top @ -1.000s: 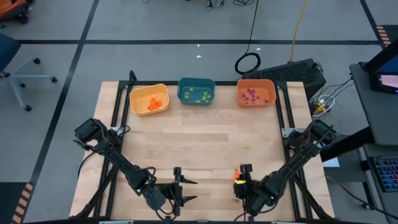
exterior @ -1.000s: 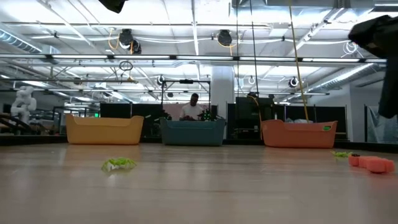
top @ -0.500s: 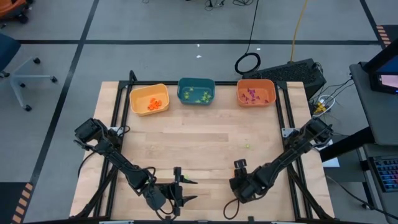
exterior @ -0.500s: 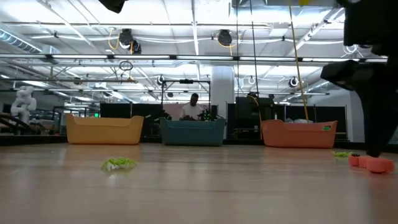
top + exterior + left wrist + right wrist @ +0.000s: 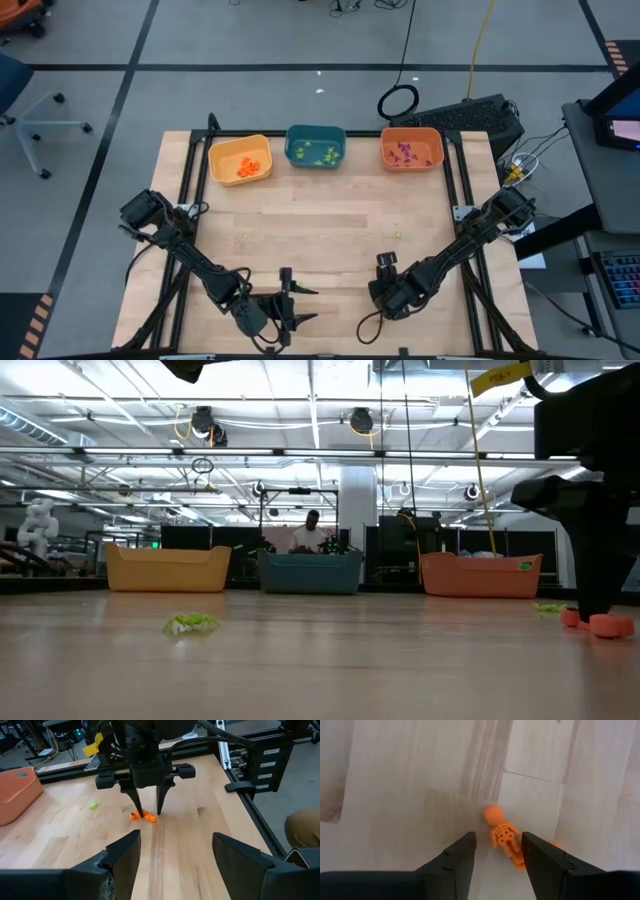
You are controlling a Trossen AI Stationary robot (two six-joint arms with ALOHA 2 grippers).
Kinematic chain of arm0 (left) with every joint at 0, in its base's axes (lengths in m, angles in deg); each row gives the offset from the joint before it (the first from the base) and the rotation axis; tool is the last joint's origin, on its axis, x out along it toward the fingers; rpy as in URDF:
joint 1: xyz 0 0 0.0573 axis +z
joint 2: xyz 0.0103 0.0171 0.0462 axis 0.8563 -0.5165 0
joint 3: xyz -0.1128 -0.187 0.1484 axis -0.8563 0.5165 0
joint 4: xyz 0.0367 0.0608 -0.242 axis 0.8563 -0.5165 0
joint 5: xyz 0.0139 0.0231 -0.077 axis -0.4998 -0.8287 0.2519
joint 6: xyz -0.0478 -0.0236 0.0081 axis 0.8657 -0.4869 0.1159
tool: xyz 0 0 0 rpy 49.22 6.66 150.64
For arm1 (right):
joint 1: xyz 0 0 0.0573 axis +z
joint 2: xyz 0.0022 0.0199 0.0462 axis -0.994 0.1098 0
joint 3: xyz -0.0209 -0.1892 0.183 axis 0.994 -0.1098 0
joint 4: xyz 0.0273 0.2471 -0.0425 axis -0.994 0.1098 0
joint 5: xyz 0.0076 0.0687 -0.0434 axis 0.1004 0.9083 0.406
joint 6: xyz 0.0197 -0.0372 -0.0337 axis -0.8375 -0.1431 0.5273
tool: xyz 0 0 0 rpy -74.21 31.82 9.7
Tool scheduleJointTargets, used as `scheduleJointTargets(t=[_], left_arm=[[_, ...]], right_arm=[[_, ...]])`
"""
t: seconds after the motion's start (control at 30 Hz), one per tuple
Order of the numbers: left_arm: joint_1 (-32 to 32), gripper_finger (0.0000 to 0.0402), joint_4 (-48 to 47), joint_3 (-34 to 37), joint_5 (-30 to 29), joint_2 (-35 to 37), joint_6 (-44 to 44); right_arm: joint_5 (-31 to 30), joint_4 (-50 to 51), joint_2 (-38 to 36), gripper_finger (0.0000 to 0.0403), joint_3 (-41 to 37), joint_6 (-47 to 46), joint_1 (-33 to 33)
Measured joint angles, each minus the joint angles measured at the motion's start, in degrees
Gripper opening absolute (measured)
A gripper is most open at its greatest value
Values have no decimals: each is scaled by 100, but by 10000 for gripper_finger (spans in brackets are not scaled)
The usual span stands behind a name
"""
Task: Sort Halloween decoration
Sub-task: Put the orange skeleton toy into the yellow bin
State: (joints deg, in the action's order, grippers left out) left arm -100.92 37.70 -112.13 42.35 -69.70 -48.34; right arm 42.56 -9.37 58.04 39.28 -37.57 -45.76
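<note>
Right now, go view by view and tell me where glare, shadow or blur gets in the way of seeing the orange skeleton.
High view: even light, but the right gripper covers the orange skeleton. Low view: ceiling lights glare behind, the gripper is a dark silhouette, the skeleton soft at the edge. Left wrist view: clear, skeleton between the fingers. Right wrist view: skeleton slightly blurred, faint shadow beside it.

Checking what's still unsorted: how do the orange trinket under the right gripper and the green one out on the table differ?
The orange trinket, a tiny skeleton, lies between the open fingers of the right gripper; the green trinket lies alone, with no gripper near. The orange trinket sits in the table's near half; the green trinket is mid-table, closer to the bins. Both lie loose on the wood.
</note>
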Motion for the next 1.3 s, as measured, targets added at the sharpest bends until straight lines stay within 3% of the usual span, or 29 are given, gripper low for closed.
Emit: scheduleJointTargets(t=[0.6,0.93,1.1,1.3], left_arm=[[0,247,2,0,1,0,-1],[0,247,2,0,1,0,-3],[0,247,3,0,1,0,-1],[0,247,21,0,1,0,-1]], right_arm=[[72,-353,6,28,-83,-320,7],[-18,-881,9,11,182,-1172,168],[-523,-1433,13,11,192,-1295,323],[-1760,-2007,11,11,195,-1296,549]])
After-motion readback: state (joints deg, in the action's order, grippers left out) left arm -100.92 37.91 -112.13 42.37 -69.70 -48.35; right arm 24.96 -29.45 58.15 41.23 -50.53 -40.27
